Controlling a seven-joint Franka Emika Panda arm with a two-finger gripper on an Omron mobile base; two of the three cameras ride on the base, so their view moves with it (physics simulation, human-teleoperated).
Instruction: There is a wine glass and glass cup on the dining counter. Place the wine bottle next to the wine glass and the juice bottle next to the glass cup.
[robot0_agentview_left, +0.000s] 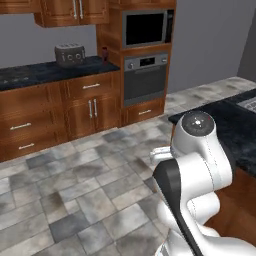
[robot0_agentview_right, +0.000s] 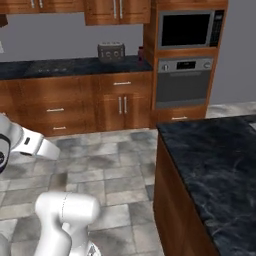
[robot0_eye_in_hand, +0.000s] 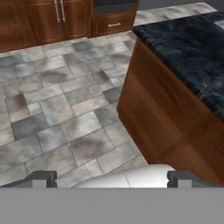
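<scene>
Gripper (robot0_eye_in_hand: 112, 178) open, over floor (robot0_eye_in_hand: 65, 113).

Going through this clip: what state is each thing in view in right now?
tool: open, holding nothing, over the floor
juice bottle: upright on the back counter beside the toaster
dining counter: nothing on the part in view
oven: door shut
microwave: door shut

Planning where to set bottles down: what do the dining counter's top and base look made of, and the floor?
The dining counter top looks like polished dark stone, blue-black with pale marbled veining. Its base looks like varnished reddish-brown wood with faint grain. The floor looks like matte grey stone tile, mottled, with visible grout lines. All rendered, so only apparent.
</scene>
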